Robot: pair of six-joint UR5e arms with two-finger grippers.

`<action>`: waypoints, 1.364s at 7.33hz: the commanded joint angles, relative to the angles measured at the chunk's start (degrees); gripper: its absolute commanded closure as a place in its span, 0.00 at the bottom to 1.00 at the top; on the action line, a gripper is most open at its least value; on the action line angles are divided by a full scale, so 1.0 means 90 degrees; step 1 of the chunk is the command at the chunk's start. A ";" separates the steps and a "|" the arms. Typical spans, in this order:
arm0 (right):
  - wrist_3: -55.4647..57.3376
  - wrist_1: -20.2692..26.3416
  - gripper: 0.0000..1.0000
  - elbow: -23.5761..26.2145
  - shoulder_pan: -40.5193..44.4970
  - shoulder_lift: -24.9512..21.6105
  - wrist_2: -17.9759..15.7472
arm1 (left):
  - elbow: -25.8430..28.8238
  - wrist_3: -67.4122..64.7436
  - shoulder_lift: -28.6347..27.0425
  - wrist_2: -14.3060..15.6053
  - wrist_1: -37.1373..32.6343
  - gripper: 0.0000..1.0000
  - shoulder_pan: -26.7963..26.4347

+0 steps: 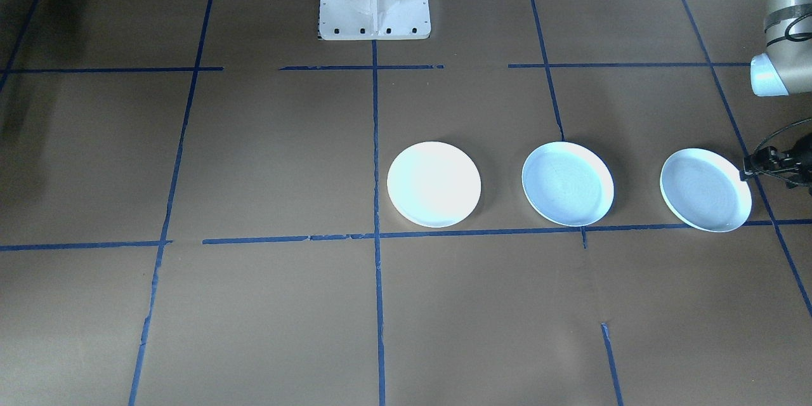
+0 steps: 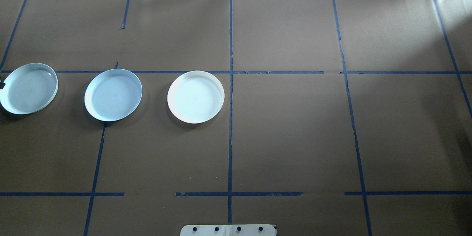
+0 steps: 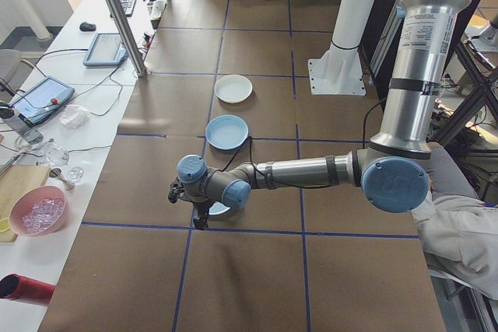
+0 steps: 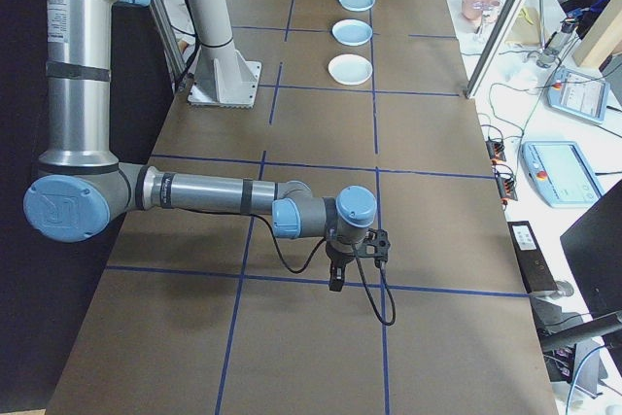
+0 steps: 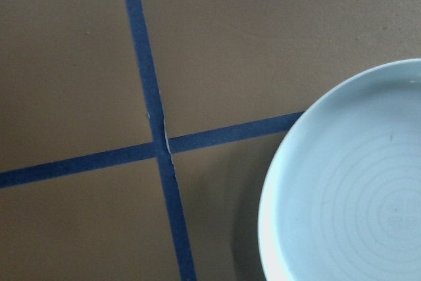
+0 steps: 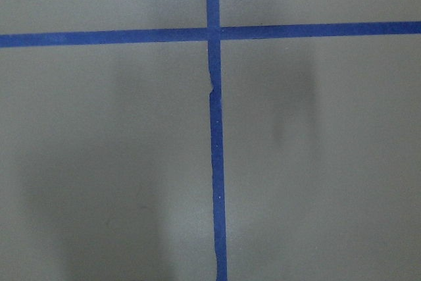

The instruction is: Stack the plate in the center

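Left gripper (image 1: pixel 752 168) cropped at frame edge, jaws unreadable, beside outermost plate (image 1: pixel 705 189)

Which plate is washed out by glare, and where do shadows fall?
Front-facing view: the plate nearest centre is blown out white, its ridges lost; the other two keep their tint. Overhead view: its rings show faintly. Right wrist view: soft dark smudges shadow the paper.

Three plates sit in a row on the table (image 2: pixel 295 136), all on the robot's left half: the inner plate (image 2: pixel 195 97) just beside the centre tape line (image 2: pixel 230 118), the middle plate (image 2: pixel 113 94) well apart from it, the outer plate (image 2: pixel 28 88) near the table's left end. The left gripper (image 1: pixel 771 162) hangs just beside the outer plate's outer rim. The right gripper (image 4: pixel 355 255) hovers above a tape crossing far off on the right half, well apart from every plate.
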 commanded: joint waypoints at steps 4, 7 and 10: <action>0.0000 0.0000 0.00 0.0000 0.0000 0.0000 0.0000 | 0.0835 -0.0185 -0.0273 -0.0495 -0.0417 0.03 0.0022; 0.0000 0.0000 0.00 0.0000 0.0000 0.0000 0.0000 | 0.0856 -0.0468 -0.0342 -0.0533 -0.0417 0.42 0.0032; 0.0000 0.0000 0.00 0.0000 0.0000 0.0000 0.0000 | 0.0866 -0.0468 -0.0352 -0.0661 -0.0427 0.58 0.0052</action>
